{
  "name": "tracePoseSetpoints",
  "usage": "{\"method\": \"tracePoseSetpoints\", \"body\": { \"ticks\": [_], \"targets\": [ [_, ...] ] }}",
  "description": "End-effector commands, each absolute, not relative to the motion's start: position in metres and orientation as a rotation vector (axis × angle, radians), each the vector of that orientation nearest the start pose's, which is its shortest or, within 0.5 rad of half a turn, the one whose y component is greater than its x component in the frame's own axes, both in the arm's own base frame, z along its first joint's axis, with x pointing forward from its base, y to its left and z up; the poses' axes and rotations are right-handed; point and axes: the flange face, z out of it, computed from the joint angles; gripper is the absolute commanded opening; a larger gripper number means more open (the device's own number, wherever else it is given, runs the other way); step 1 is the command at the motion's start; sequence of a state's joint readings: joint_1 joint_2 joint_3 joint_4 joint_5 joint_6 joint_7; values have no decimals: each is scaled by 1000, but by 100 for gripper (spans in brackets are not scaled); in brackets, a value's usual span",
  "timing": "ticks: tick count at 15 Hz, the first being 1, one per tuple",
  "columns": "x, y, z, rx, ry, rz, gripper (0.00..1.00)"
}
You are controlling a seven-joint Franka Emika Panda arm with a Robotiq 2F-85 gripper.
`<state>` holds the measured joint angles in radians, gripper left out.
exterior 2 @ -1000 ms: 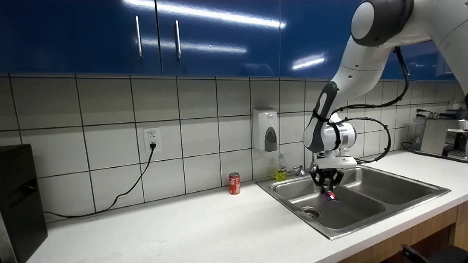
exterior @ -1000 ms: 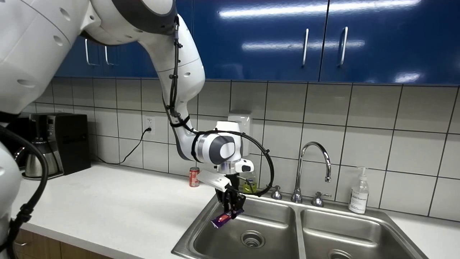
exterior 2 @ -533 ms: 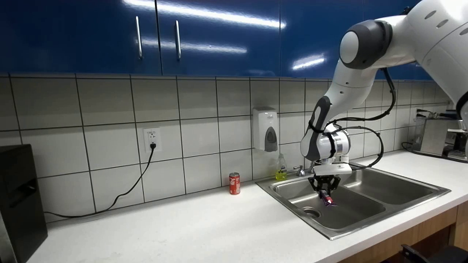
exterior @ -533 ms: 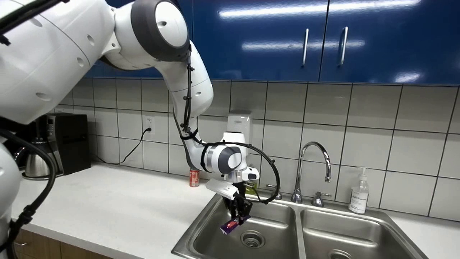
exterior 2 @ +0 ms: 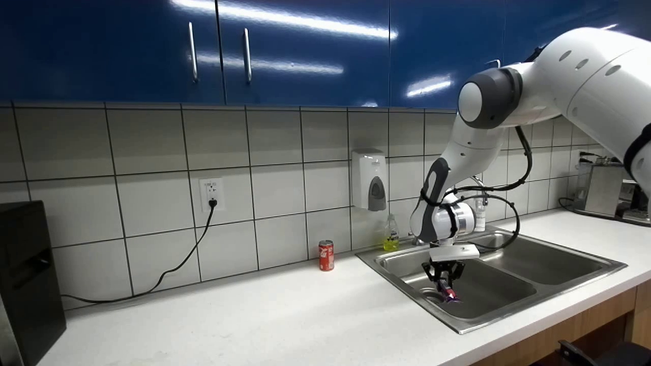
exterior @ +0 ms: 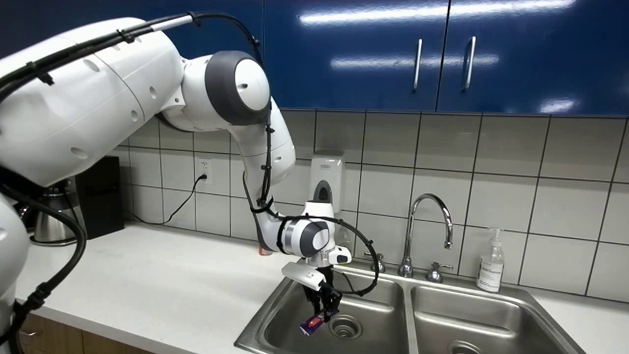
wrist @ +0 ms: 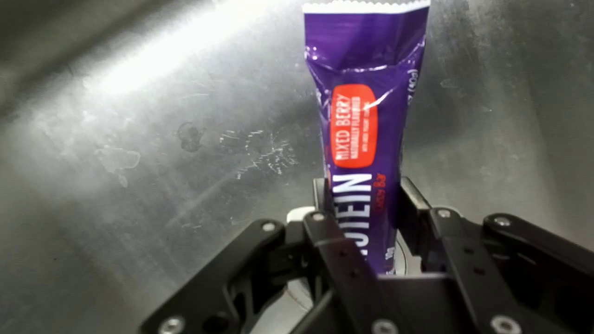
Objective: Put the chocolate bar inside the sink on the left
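Note:
The protein bar (wrist: 355,125), in a purple wrapper with a red patch, sits pinched between both fingers in the wrist view. Its lower part is partly covered by the gripper (wrist: 364,199), which is shut on it. In an exterior view the bar (exterior: 313,323) tilts down and outward from the gripper (exterior: 322,310), beside the drain of the left sink (exterior: 376,319). Another exterior view has the bar (exterior 2: 449,295) inside the outline of the same basin (exterior 2: 488,290). How far it is above the basin floor I cannot tell.
A divider (exterior: 409,314) separates the right basin (exterior: 471,305). Behind stand the faucet (exterior: 409,231), a pump bottle (exterior: 491,270) and dish soap (exterior 2: 391,235). A red can (exterior 2: 326,255) stands on the counter (exterior 2: 285,310) by the wall.
The arm has come down, carrying the bar lower into the left basin, close to the drain. The grip on the bar stays the same.

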<state>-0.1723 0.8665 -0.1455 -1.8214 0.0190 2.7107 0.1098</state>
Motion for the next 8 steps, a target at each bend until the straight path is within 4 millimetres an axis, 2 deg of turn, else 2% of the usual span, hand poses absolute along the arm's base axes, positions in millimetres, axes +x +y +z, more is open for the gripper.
{"method": "tracePoseSetpoints", "body": {
  "ticks": [1,8],
  "targets": [
    [613,-190,45,-3172,620,1,12],
    [620,-185,12,-3187,601,38,12]
  ]
}}
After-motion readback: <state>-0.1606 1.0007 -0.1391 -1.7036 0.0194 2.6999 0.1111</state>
